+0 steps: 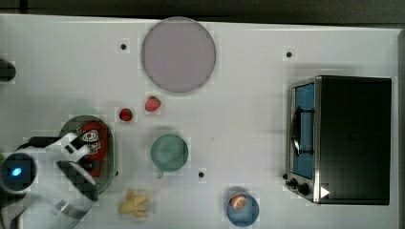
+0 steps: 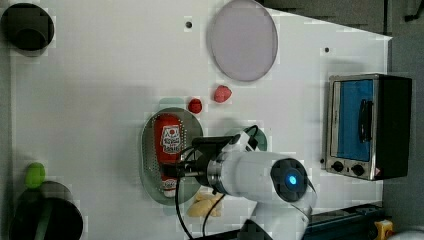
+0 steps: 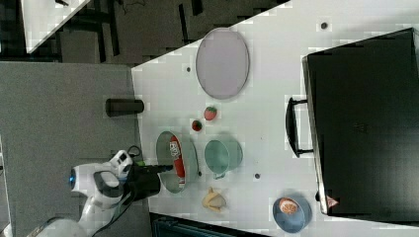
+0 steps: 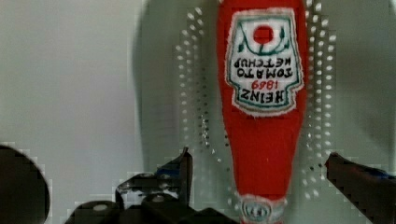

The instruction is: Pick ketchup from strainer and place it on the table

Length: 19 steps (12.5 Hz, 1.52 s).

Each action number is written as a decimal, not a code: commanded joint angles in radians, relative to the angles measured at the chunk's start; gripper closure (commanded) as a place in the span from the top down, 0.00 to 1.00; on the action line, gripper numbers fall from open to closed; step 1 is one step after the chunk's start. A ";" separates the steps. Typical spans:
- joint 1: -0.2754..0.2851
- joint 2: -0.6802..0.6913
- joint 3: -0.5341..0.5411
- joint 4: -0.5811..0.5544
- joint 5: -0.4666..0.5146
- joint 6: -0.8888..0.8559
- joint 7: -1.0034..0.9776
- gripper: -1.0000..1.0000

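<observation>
The ketchup (image 4: 261,116), a red bottle with a white label, lies lengthwise in the pale green strainer (image 4: 163,93). Its white cap points toward my gripper (image 4: 258,156). The gripper is open, one dark finger on each side of the bottle's narrow neck, and neither touches it. In the left view the gripper (image 2: 177,169) hangs over the cap end of the ketchup (image 2: 170,137) inside the strainer (image 2: 149,150). The top view has the ketchup (image 1: 94,138) and strainer (image 1: 111,143) at the left of the white table (image 1: 239,109), partly under my arm.
A green cup (image 1: 169,151) stands just to the top view's right of the strainer. Two strawberries (image 1: 125,114) (image 1: 153,103) lie nearby, with a grey plate (image 1: 178,54) beyond them. A banana (image 1: 135,202), a blue bowl (image 1: 242,208) and a toaster oven (image 1: 344,138) are also on the table.
</observation>
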 commanded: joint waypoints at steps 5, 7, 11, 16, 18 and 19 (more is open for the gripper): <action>0.026 0.153 -0.086 0.060 -0.210 0.143 0.203 1.00; 0.051 0.195 -0.115 0.093 -0.244 0.144 0.224 1.00; 0.094 0.245 -0.149 0.134 -0.246 0.152 0.230 0.60; 0.091 0.176 -0.133 0.127 -0.240 0.075 0.232 0.58; 0.076 0.099 -0.097 0.132 -0.183 -0.011 0.232 0.58; 0.065 0.051 -0.077 0.139 -0.121 -0.040 0.232 0.58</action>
